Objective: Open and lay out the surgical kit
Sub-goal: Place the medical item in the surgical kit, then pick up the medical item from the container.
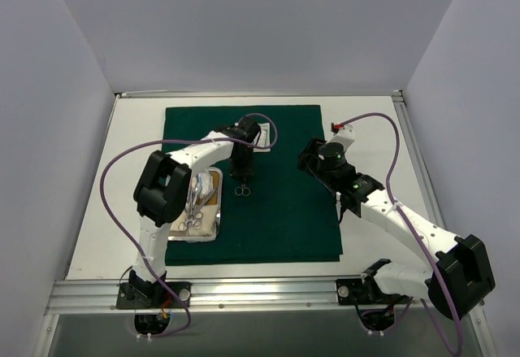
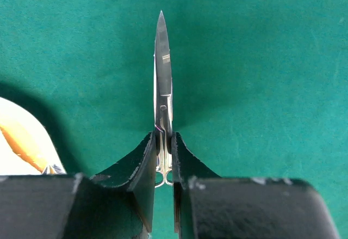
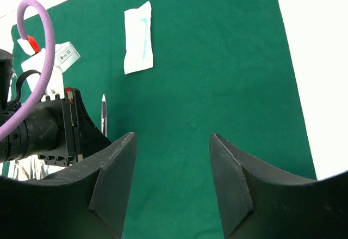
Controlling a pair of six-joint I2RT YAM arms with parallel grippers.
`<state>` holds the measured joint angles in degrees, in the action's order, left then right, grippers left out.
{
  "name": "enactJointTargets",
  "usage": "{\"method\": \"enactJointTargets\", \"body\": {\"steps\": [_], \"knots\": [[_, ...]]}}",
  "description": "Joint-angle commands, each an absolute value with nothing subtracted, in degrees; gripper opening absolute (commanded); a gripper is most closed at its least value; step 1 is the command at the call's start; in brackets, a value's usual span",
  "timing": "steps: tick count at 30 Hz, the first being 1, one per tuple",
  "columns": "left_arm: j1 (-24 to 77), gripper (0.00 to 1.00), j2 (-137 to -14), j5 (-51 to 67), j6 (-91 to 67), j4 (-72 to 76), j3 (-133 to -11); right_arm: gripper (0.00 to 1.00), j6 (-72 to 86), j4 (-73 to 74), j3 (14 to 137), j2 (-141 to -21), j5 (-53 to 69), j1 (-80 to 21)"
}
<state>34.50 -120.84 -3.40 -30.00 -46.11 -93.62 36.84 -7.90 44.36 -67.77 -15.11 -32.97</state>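
The dark green cloth [image 1: 276, 211] lies spread flat on the table. The steel tray [image 1: 216, 213] sits on its left part with several steel instruments [image 1: 192, 204] and a crumpled liner [image 1: 208, 184] in it. My left gripper [image 1: 242, 170] is shut on the steel scissors [image 2: 163, 70] just behind the pivot. Their closed blades point away from the wrist and their ring handles [image 1: 242, 189] stick out behind the fingers, low over the middle of the cloth. My right gripper [image 3: 172, 136] is open and empty over the cloth [image 3: 217, 59], to the right of the left gripper [image 3: 76, 133].
A white gauze packet [image 3: 137, 37] lies flat on the cloth beyond the scissors' tip [image 3: 103, 102]. A corner of the steel tray with its orange-brown inside [image 2: 22, 141] shows at the lower left of the left wrist view. Bare white table [image 1: 374, 211] borders the cloth. Purple cables loop over both arms.
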Motion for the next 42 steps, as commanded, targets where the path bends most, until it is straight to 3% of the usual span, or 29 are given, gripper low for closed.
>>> {"method": "enactJointTargets", "body": {"steps": [1, 8, 11, 14, 15, 18, 25, 30, 34, 41, 42], "knots": [[34.45, 0.02, -120.5, -4.14, -31.81, -45.26, -95.1, 0.52, 37.53, -8.7, 44.56, -67.5, -15.65, -32.61], [34.19, 0.03, -123.31, -1.32, -33.22, -45.88, -94.83, 0.52, 37.71, -8.79, 44.47, -67.06, -15.29, -32.61], [34.19, 0.13, -123.23, -0.44, -33.49, -45.88, -94.92, 0.52, 37.97, -8.61, 44.3, -66.8, -15.38, -32.61], [34.19, 0.33, -122.17, -0.79, -33.57, -45.35, -94.83, 0.52, 38.06, -8.52, 44.3, -66.45, -15.29, -32.52], [34.1, 0.44, -121.82, -0.97, -33.4, -45.35, -94.83, 0.52, 38.14, -8.53, 44.3, -66.36, -15.29, -32.52], [34.1, 0.5, -120.06, -1.41, -33.22, -45.53, -95.1, 0.52, 38.23, -8.53, 44.56, -66.27, -14.86, -32.52], [34.19, 0.5, -111.73, -3.07, -29.72, -45.71, -97.64, 0.52, 38.5, -8.96, 45.52, -67.32, -13.36, -32.52], [33.93, 0.5, -100.39, -7.45, -14.88, -41.75, -93.27, 0.52, 38.76, -9.4, 46.32, -68.82, -11.87, -32.96], [27.37, 0.49, -89.24, -0.63, -3.97, -43.85, -85.71, 0.52, 38.76, -10.19, 46.41, -70.05, -11.69, -33.92], [14.0, 0.45, -86.39, 7.12, 8.77, -55.28, -75.16, 0.52, 39.02, -11.95, 47.02, -74.17, -11.95, -36.3], [13.19, 0.41, -86.66, 7.21, 9.48, -55.54, -72.71, 0.52, 39.11, -12.21, 47.2, -74.53, -11.95, -36.99]]}}
